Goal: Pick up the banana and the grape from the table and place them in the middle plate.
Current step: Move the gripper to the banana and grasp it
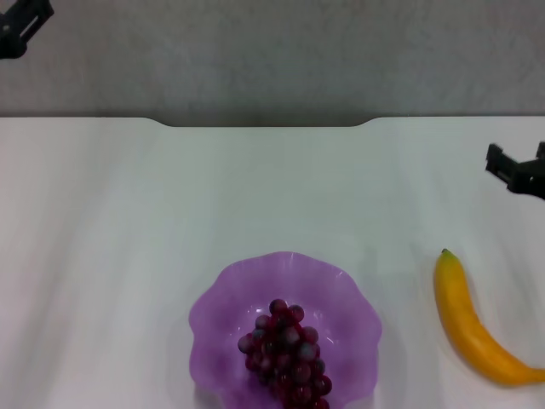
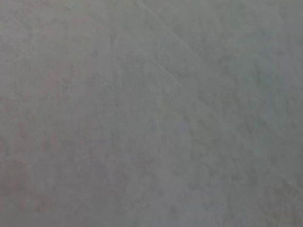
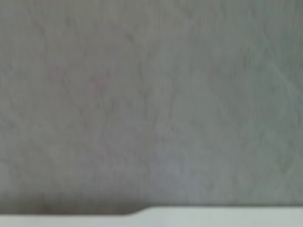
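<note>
Head view, looking down at a broad white worktop [image 1: 111, 256] w/ a shallow notch in its far edge; grey wall beyond it.

Near the front edge, centre: the middle plate [image 1: 223, 298], translucent purple w/ a wavy scalloped rim. The grape [image 1: 286, 351], a bunch of dark red-purple berries, some frosted grey, lies inside the plate, toward its near side, running on toward the lower edge of the view.

To the right of the plate, well apart from it: the banana [image 1: 468, 324], yellow-orange, lying flat on the worktop. Its dark green tip points away from the robot; the body curves toward the near right and reaches the picture's right edge. Nothing touches it.

Right gripper [image 1: 516, 170]: only a black part shows at the right edge, above the worktop, on the far side of the banana and not touching it. Cannot tell if it's spread or pressed together.

Left gripper [image 1: 24, 27]: a black part in the far left corner, in front of the grey wall past the worktop's edge, well away from plate & fruit. Cannot tell its state either.

Left wrist view: plain grey surface only. Right wrist view: same grey surface w/ a strip of the white worktop's edge [image 3: 213, 216] and the start of its notch.
</note>
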Available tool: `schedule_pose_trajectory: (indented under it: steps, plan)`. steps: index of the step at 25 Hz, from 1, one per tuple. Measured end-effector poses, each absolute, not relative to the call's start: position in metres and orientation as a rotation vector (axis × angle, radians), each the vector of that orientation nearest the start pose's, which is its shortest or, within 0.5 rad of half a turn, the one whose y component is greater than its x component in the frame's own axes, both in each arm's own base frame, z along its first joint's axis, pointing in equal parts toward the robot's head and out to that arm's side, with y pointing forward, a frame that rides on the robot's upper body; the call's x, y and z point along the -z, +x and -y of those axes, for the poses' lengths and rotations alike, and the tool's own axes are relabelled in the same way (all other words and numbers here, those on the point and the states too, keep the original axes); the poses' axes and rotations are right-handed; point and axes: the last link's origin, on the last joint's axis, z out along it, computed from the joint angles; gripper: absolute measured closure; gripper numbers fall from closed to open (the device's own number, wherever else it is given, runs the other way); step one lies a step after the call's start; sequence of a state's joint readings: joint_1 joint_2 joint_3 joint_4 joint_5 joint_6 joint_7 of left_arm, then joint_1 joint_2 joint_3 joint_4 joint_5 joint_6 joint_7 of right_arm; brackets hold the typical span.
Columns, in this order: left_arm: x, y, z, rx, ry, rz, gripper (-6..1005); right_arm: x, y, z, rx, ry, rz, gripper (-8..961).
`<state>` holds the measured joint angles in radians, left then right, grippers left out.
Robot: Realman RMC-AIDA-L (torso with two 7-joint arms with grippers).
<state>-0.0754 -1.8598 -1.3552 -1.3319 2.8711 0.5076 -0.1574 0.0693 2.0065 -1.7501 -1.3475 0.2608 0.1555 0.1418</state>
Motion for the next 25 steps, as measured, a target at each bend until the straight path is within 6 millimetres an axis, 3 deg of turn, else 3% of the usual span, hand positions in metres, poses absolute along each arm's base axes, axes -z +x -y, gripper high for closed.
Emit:
schedule_pose_trajectory:
  steps: [8, 25]
  plan:
    - [-0.107, -0.210, -0.355, 0.755, -1.601, 0.293, 134, -0.010, 0.266, -0.362, -0.307, -1.786, -0.958, 199]
    - [-0.112, -0.211, -0.351, 0.681, -1.572, 0.274, 133, 0.018, 0.257, -0.347, -0.022, -1.892, -1.195, 198]
